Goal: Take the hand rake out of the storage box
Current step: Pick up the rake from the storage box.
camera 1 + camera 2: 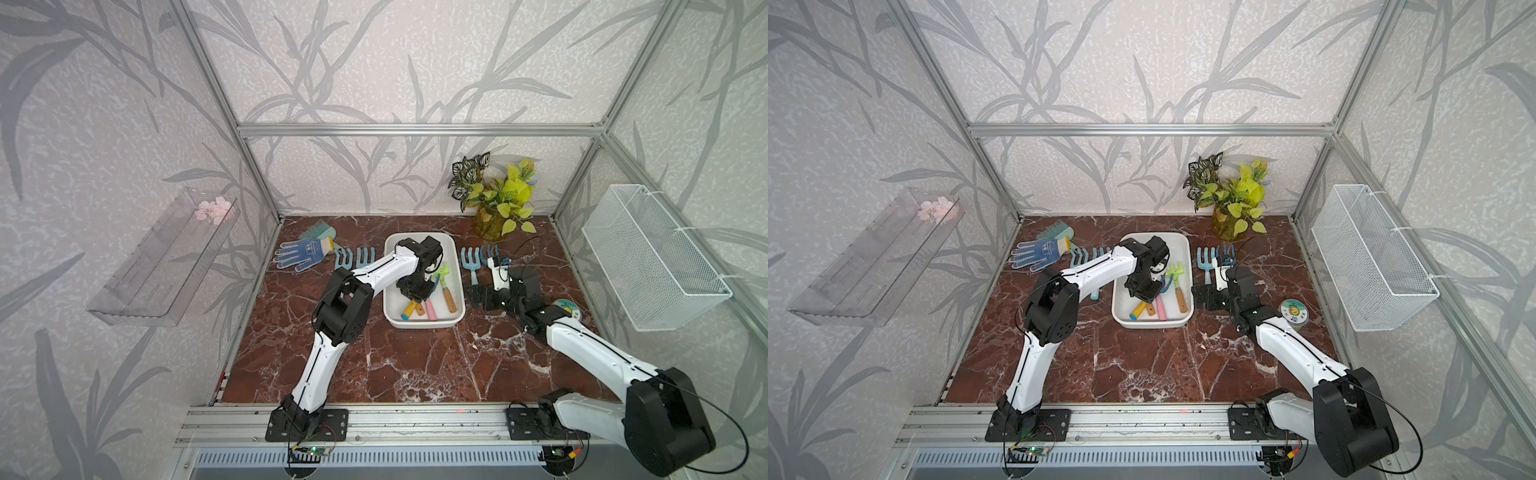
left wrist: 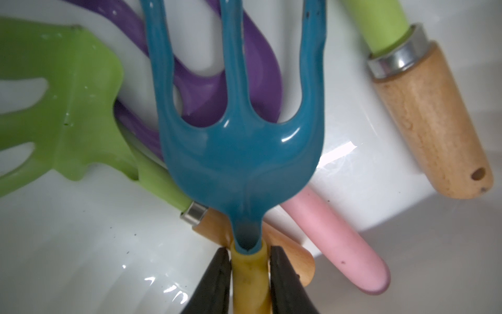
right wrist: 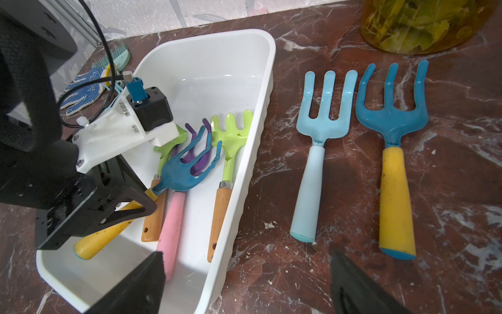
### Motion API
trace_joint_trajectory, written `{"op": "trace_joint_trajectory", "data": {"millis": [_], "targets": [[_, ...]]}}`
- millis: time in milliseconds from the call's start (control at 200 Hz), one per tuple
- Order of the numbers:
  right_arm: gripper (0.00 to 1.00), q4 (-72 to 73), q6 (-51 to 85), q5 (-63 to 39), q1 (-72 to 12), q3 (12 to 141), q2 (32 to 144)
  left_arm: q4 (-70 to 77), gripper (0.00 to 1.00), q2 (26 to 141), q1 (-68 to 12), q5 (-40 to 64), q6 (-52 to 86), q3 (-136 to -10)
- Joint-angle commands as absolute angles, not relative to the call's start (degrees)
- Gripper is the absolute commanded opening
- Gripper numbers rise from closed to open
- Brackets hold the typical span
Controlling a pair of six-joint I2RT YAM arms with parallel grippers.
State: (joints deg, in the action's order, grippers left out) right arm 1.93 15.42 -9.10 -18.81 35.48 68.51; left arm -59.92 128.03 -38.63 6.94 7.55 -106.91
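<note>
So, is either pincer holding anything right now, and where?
Left pincer grips the blue rake by its yellow handle, just below the head. Right pincer is open, empty.

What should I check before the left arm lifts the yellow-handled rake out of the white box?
1. Grip: left gripper closed on the yellow handle of the blue rake, fingers pressing both sides: ok.
2. Grip point just below the head: ok.
3. Tines free of the purple rake underneath: cannot tell, they overlap.
4. Nothing lying on top of the blue rake: ok.
5. Path clear: right gripper open, outside the storage box: ok.
</note>
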Motion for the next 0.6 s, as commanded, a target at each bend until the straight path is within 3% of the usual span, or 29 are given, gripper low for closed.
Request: {"op": "trace_joint_trajectory", "data": {"millis": [0,595], "targets": [[0.95,3.3,15.3,-9.6,-18.9,34.8,67.3,-61.7,0.26,128.1,-38.9,6.1,7.6,-109.0],[0.95,3.1,15.2,-9.9,-18.9,35.2,67.6,-60.6,0.21,118.1,-38.9,4.7,10.2,-106.2]]}}
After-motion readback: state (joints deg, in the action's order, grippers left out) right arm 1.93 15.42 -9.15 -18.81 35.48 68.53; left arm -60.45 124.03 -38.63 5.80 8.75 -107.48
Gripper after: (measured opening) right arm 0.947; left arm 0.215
